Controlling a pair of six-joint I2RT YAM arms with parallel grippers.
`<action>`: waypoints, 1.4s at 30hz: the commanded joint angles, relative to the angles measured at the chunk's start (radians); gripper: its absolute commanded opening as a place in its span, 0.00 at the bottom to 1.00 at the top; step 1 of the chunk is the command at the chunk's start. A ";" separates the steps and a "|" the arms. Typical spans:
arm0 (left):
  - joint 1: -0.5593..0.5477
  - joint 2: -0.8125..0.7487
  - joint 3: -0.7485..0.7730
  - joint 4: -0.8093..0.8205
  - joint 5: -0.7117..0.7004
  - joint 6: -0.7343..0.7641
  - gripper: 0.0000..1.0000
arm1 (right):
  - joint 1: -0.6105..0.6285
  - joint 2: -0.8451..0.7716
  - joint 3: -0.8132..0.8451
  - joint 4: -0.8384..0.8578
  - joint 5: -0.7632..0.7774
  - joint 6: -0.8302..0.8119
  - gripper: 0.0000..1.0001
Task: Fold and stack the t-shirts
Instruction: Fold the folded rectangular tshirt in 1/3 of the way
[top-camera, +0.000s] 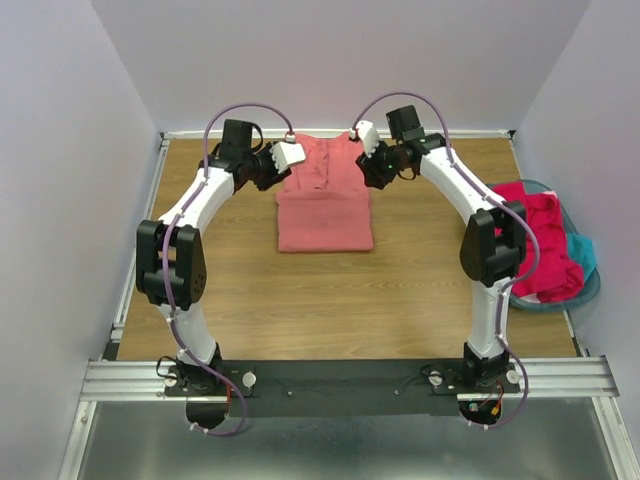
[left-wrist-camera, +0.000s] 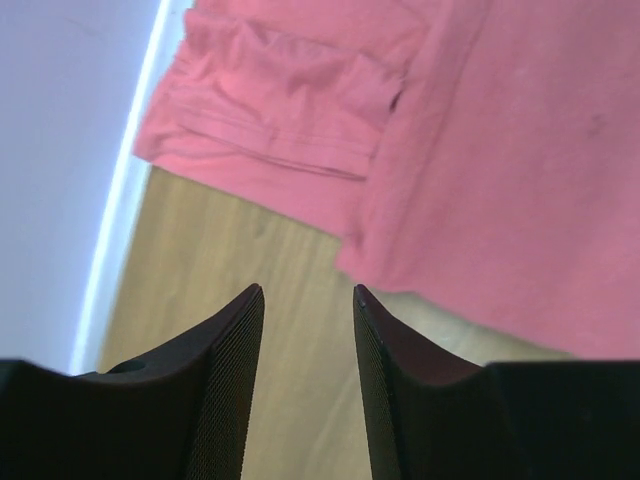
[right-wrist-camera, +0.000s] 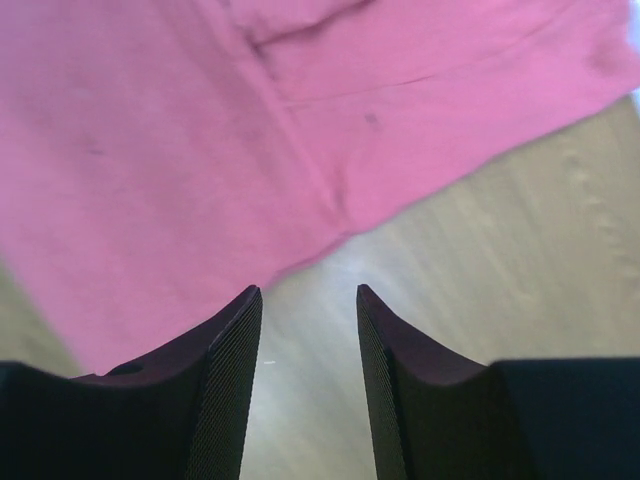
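While both my arms arch over the far half of the table (top-camera: 330, 300), the pink shirt (top-camera: 325, 215) lies flat between them, mid-table toward the back. It is part folded: a wider doubled band on the near side, and a narrower wrinkled part behind it that reaches the back rail (top-camera: 470, 133).

My left gripper (top-camera: 290, 152) sits at the shirt's far-left edge with its fingers spread. In the left wrist view, wood shows through the gap of the left gripper (left-wrist-camera: 308, 292), and the pink shirt (left-wrist-camera: 500, 180) lies just ahead with a bunched fold at its left end.

My right gripper (top-camera: 363, 135) is at the far-right corner, fingers spread too. In the right wrist view, wood shows in the gap of the right gripper (right-wrist-camera: 308, 292), and the pink shirt's (right-wrist-camera: 200, 130) edge runs just past the tips. I can't tell how high either gripper is above the cloth.

Well apart at the right table edge is the basket (top-camera: 590, 290), which holds the magenta shirt (top-camera: 545, 240) and the teal shirt (top-camera: 583, 252), both heaped and unfolded. My right elbow covers part of that heap in the top view.
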 joint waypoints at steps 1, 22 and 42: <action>0.001 -0.007 -0.067 -0.036 0.117 -0.202 0.48 | 0.007 -0.026 -0.088 -0.016 -0.152 0.191 0.49; 0.071 0.110 -0.371 -0.005 0.390 -0.485 0.40 | -0.081 0.077 -0.332 -0.021 -0.349 0.429 0.41; -0.065 0.060 -0.440 0.291 0.743 -0.884 0.87 | 0.048 0.066 -0.377 0.150 -0.780 0.804 0.89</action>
